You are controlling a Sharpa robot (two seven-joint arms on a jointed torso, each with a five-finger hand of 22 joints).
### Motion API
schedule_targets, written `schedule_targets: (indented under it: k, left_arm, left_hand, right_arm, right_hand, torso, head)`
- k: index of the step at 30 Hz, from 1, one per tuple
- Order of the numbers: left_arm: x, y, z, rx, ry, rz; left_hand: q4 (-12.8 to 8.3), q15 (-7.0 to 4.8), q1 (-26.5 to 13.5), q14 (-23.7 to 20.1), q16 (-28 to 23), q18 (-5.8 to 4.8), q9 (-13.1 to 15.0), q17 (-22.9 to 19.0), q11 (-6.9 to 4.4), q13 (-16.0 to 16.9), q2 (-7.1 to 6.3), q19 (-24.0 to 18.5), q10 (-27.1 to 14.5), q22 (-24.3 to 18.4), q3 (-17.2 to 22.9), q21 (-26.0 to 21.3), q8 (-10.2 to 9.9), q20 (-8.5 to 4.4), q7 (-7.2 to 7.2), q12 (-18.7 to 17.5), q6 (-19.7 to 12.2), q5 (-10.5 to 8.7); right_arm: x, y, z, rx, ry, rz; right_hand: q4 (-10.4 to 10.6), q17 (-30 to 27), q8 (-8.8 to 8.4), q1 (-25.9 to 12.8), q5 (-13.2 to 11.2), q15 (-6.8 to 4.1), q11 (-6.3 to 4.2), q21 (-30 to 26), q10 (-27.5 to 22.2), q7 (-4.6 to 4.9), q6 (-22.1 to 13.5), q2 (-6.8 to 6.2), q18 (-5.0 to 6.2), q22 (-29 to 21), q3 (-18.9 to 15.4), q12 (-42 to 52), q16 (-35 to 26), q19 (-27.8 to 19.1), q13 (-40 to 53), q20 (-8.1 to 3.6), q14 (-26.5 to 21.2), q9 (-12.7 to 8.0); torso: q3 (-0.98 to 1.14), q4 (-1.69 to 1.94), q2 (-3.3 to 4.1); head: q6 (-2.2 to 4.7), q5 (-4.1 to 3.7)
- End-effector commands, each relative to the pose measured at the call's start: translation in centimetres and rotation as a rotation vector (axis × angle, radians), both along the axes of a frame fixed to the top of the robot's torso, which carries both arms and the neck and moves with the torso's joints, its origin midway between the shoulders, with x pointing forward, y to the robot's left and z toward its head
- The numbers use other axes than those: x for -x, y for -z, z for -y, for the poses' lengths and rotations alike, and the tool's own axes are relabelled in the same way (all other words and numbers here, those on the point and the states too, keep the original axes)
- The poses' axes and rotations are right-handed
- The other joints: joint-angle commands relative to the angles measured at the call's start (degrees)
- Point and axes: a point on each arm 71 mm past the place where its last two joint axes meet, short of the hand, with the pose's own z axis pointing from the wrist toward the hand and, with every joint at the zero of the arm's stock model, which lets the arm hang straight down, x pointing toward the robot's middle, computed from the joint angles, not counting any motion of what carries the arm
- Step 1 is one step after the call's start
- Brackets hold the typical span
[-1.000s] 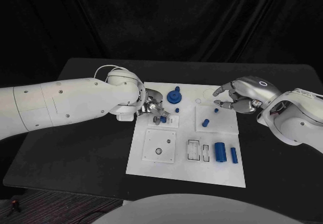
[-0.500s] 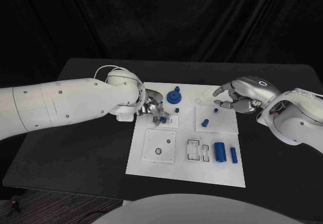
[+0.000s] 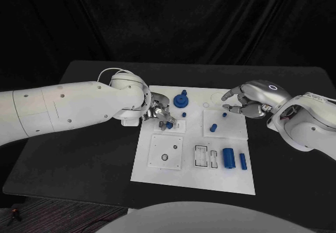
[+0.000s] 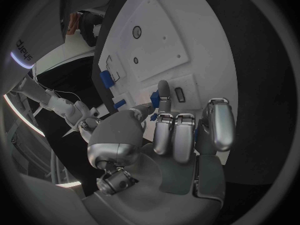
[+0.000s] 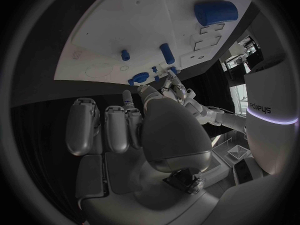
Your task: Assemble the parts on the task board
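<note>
Change: hardly anything moved in the last second; I saw the left hand [image 3: 159, 112] stay over the small white plate, with the blue peg at its fingertips showing a touch more than before, and the right hand [image 3: 246, 103] stayed where it was.
Left hand: it sat over the far-left part of the task board [image 3: 196, 182]; its fingers [image 4: 177, 135] were curled down together, and their tips pinched a small blue peg [image 3: 169, 124] right at the small slotted plate [image 3: 176, 127]. I could not tell whether the peg was seated in the plate or only touching it.
Right hand: it hovered above the board's far-right part, fingers [image 5: 116, 127] curled in side by side with the thumb stretched out opposite the forefinger, a gap between their tips; I saw nothing held in them.
Board: the white plate lay in the middle of the black bench [image 3: 84, 145].
Parts, far side: a round blue gear-like piece [image 3: 182, 101] with a knob stood near the left hand, and a tiny blue stub [image 3: 184, 114] stood just beside it.
Parts, right side: a small blue peg [image 3: 225, 115] stood just below the right hand, and a short blue cylinder [image 3: 213, 128] lay nearer me on the same raised panel.
Parts, near side: a thick blue cylinder [image 3: 229, 157] and a thin blue bar [image 3: 243, 161] lay side by side, beside 2 narrow rectangular slots [image 3: 201, 156].
Square plate: a white square [image 3: 166, 152] with a small round hole lay on the board's left, nearer me than the left hand.
</note>
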Motion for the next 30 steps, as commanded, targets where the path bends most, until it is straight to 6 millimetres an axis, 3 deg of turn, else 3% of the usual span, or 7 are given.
schedule_targets:
  k: [1,30]
  left_arm:
    - [0.09,-0.01,0.23,0.025,0.011,0.002]
    - [-0.24,-0.16,0.04,0.042,-0.018,0.029]
  left_hand:
    - [-0.59,-0.40,0.50,5.84,0.15,0.33,0.04,15.08,-0.54,13.98,0.05,-0.05,4.88,7.24,0.11,-0.28,-0.31,-0.47,-0.06,-0.30,-0.43,0.38]
    - [-1.59,-0.41,0.45,5.84,0.15,0.31,-0.01,15.08,-0.49,13.41,-0.17,0.08,4.32,7.39,1.35,-0.34,-0.68,-0.48,0.08,-0.94,-0.76,1.59]
  right_arm:
    - [-0.03,0.15,0.10,0.004,0.016,-0.005]
    - [-0.09,0.25,0.14,0.004,0.019,-0.009]
  right_hand:
    - [-0.09,-0.08,-0.29,0.43,0.25,-0.13,0.06,-0.39,-0.47,0.04,0.39,-0.09,0.41,10.38,0.30,-0.27,-0.12,0.20,-0.07,0.20,2.99,-0.09]
    - [-0.22,-0.42,-0.28,0.62,0.31,-0.12,0.09,-0.65,-0.66,0.06,0.49,-0.02,0.46,10.31,0.56,-0.56,-0.31,0.11,-0.45,0.21,2.91,-0.13]
  torso:
    - [-0.01,0.01,0.01]
    - [-0.02,-0.02,0.01]
  head:
    - [0.00,0.01]
    - [0.00,0.03]
